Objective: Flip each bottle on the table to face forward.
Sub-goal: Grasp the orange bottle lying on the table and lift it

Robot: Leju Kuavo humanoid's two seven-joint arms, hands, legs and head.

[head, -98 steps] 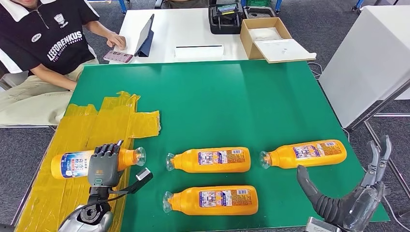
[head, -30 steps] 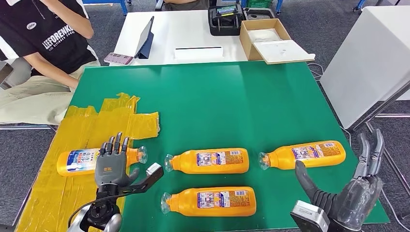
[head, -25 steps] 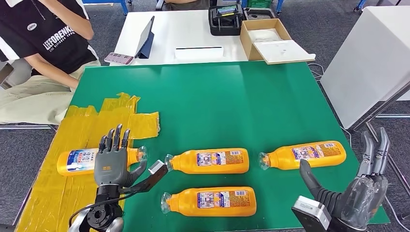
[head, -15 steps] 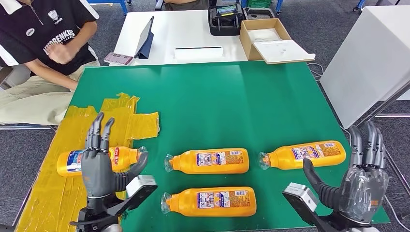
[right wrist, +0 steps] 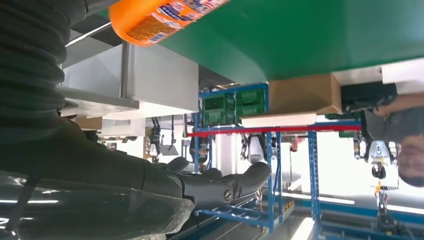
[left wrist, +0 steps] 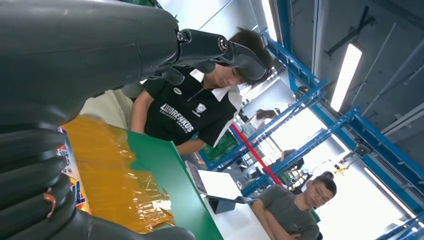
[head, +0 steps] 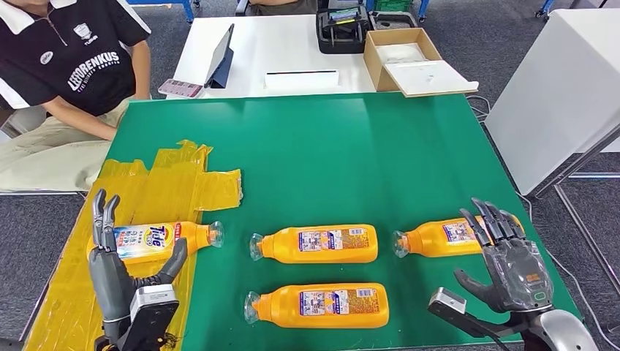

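Observation:
Four orange bottles lie on their sides on the green table (head: 329, 153), the left one's cap to the right, the others' to the left. The left bottle (head: 157, 238) rests on yellow tape and shows a blue-and-white front label. The middle bottle (head: 318, 243), the near bottle (head: 322, 305) and the right bottle (head: 442, 235) show small printed labels. My left hand (head: 117, 270) is raised with fingers spread, just near of the left bottle's base, holding nothing. My right hand (head: 508, 259) is spread over the right bottle's base end, also holding nothing. The right wrist view shows that bottle's (right wrist: 160, 15) base.
A yellow tape patch (head: 168, 183) covers the table's left side. A person (head: 66, 73) sits at the far left corner. Behind stands a white table with a tablet (head: 219, 58), a black case (head: 340, 29) and a cardboard box (head: 409, 58). A white cabinet (head: 563, 88) stands to the right.
My left hand lifted off the left bottle and drew back toward the near edge; that bottle now shows its large front label. My right hand came down toward the right bottle's base.

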